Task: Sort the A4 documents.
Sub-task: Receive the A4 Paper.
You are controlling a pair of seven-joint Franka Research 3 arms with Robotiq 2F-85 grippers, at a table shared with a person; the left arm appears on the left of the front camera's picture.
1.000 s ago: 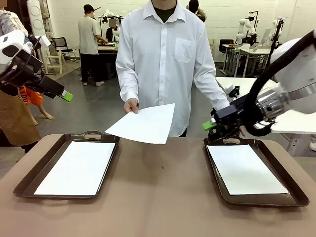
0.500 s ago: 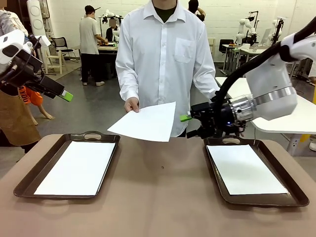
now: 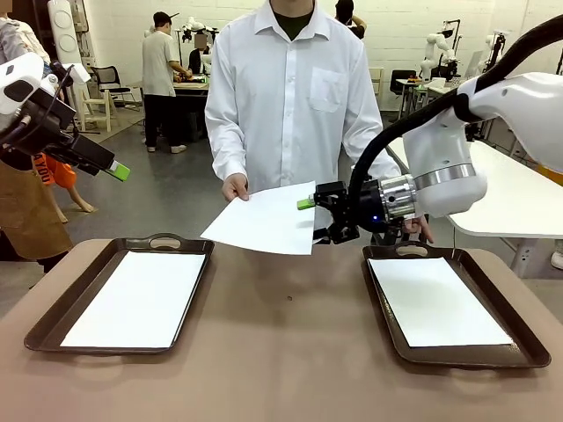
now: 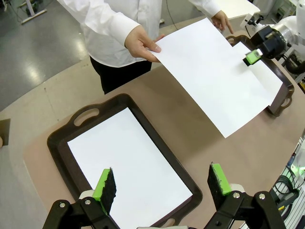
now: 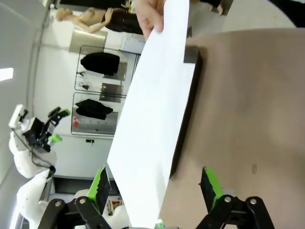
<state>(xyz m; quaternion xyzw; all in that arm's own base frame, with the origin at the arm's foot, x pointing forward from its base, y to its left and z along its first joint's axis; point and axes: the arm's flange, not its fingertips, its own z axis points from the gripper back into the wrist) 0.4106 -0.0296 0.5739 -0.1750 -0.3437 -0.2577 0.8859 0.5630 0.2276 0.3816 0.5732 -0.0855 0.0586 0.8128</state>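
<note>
A person's hand (image 3: 233, 187) holds one A4 document (image 3: 264, 220) out flat above the table's far middle. My right gripper (image 3: 314, 220) is open at this sheet's right edge, one green pad above it and one below. In the right wrist view the sheet (image 5: 152, 119) runs in between the open fingers (image 5: 100, 186). My left gripper (image 3: 114, 170) hangs raised at the far left, open and holding nothing (image 4: 162, 181). Below it another white sheet (image 4: 128, 162) lies in the left tray (image 4: 62, 138). A third sheet (image 3: 435, 303) lies in the right tray (image 3: 528, 352).
The two dark brown trays sit left (image 3: 53, 308) and right on the brown table (image 3: 290, 352), with bare tabletop between them. The person stands at the far edge, their other hand (image 4: 220, 20) near the right tray's handle.
My right arm has swung left from above the right tray to the held sheet's right edge. The sheet has shifted slightly right. My left arm has not moved.
</note>
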